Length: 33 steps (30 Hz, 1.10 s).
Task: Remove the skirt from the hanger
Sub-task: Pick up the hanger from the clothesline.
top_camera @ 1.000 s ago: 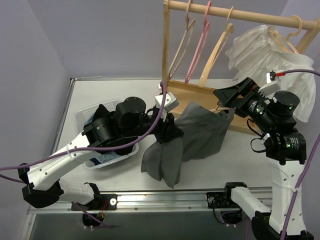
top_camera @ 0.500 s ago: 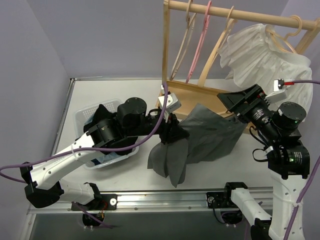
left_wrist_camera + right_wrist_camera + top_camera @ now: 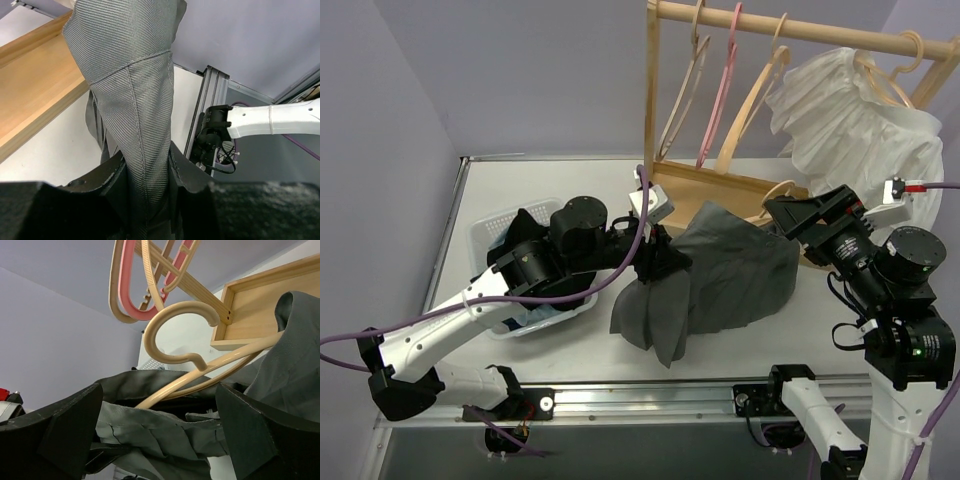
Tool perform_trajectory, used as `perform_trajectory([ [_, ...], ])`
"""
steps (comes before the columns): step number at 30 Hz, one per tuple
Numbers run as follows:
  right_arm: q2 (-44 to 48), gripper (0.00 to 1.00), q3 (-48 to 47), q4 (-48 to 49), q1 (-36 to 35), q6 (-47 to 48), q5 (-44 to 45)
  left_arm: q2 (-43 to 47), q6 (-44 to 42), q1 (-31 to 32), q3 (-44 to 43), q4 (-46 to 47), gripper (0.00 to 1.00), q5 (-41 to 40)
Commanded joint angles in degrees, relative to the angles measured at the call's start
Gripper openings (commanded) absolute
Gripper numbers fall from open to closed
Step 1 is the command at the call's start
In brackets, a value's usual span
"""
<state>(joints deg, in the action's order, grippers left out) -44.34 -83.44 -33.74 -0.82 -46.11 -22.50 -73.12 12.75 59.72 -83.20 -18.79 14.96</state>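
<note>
Left gripper (image 3: 145, 187) is seen closed on a bunched fold of the skirt (image 3: 735, 272). The grey cloth is pinched between both jaws and held up over the middle of the table (image 3: 550, 180), just in front of the wooden rack base (image 3: 720, 185). The right gripper (image 3: 159, 390) is held wide open with nothing in it and is faced toward the hanger (image 3: 200, 362), which lies at the skirt's right end, its hook and one arm bare and the rest buried in cloth. The step in hand is judged to be the parting of garment from hanger: the skirt is pinned, but the hanger is not yet gripped. For the next move, the open jaws would need to be brought around the hanger's neck or arm and closed, then the two drawn apart along the arm so that the waistband is not snagged. Whether the waistband is caught on the hidden arm cannot be told. From above, little more than the hook can be made out.
</note>
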Motion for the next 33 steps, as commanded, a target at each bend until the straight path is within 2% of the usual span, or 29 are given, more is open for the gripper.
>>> perform_trajectory([
  [1, 0.74, 0.91, 1.77, 1.82, -0.32, -0.38, -1.4, 3.77, -1.59, -0.4, 0.66, 10.08, 0.02, -0.02],
  [5, 1.01, 0.88, 5.73, 5.16, -0.24, -4.24, -4.48, 3.69, -0.98, -0.4, 1.37, 13.24, 0.02, 0.5],
  [14, 4.17, 0.85, 14.0, 12.55, -0.24, -11.1, -1.77, 3.34, -0.01, -0.4, 2.86, 20.63, 0.02, 4.37],
  [25, 4.17, 0.78, 17.7, 19.14, -0.32, -17.44, -1.06, 4.74, 0.61, -0.4, 7.0, 25.99, 0.02, 8.77],
  [33, 6.19, 0.72, 22.35, 25.03, -0.32, -25.34, -0.62, 5.18, 2.54, -0.4, 9.28, 32.31, 0.02, 12.45],
])
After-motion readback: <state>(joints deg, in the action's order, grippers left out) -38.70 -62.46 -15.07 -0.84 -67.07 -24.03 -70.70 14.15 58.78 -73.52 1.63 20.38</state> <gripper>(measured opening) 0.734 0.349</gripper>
